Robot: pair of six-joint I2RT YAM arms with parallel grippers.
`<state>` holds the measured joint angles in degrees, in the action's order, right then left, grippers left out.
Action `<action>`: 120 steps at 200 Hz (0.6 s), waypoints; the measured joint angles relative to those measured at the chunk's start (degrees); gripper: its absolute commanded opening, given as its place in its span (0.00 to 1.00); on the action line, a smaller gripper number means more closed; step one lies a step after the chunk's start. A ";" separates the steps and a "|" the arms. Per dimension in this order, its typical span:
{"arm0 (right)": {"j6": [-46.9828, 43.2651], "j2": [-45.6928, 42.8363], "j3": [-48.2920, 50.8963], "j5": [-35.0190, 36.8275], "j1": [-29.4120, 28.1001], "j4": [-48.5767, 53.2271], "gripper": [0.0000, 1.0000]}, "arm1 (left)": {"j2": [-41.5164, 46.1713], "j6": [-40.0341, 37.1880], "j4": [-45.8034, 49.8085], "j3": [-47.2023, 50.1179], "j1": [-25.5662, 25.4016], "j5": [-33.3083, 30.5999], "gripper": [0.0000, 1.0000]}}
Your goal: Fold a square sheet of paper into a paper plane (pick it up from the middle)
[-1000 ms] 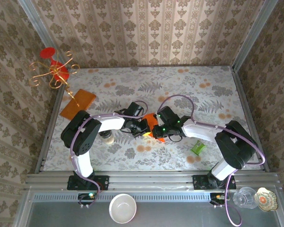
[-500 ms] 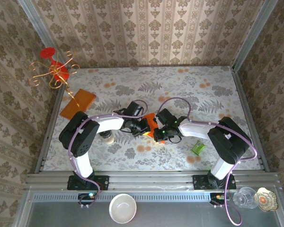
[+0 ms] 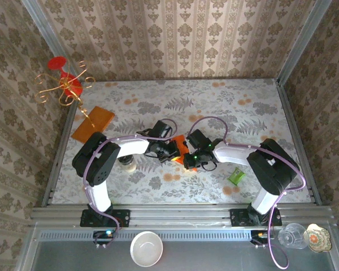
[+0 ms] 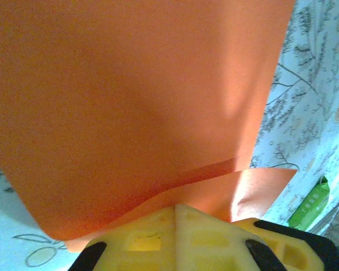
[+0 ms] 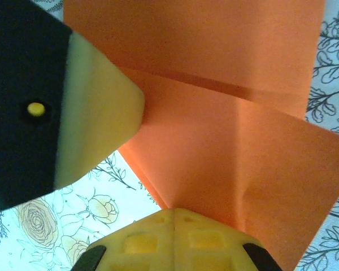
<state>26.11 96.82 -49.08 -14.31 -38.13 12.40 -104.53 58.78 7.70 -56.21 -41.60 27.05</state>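
The square sheet of paper (image 3: 180, 145) is bright red-orange, creased and partly folded, held between both arms over the middle of the table. In the left wrist view the sheet of paper (image 4: 135, 96) has a folded flap low down. My left gripper (image 4: 175, 208) is shut on its near edge, yellow fingertips pressed together. In the right wrist view the paper (image 5: 237, 130) shows a diagonal crease, and my right gripper (image 5: 174, 211) is shut on its lower corner. The left gripper's finger (image 5: 85, 113) touches the paper's left edge. From above, the left gripper (image 3: 171, 153) and right gripper (image 3: 188, 160) sit close together.
A duller amber-orange sheet (image 3: 93, 123) lies at the far left under a gold wire stand (image 3: 65, 86). A green packet (image 3: 236, 176) lies right of the arms and a small jar (image 3: 128, 164) stands under the left arm. A white bowl (image 3: 146, 248) and a glass (image 3: 294, 235) stand on the front ledge.
The right arm has dipped a little, bringing its gripper closer to the table. The paper has shifted slightly with them. Both grips are unchanged.
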 measured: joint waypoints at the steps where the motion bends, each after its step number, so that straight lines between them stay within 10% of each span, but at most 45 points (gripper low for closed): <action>1: 0.00 0.00 0.00 0.00 0.02 0.00 0.05 | 0.00 0.00 0.02 0.07 0.00 -0.04 0.08; 120: 0.22 -1.20 -0.28 -2.51 1.88 -1.64 0.06 | 0.15 0.04 -1.40 1.99 0.02 -0.48 0.07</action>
<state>26.33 95.61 -49.36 -16.82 -36.25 10.76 -104.38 58.83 6.31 -54.22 -41.58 26.57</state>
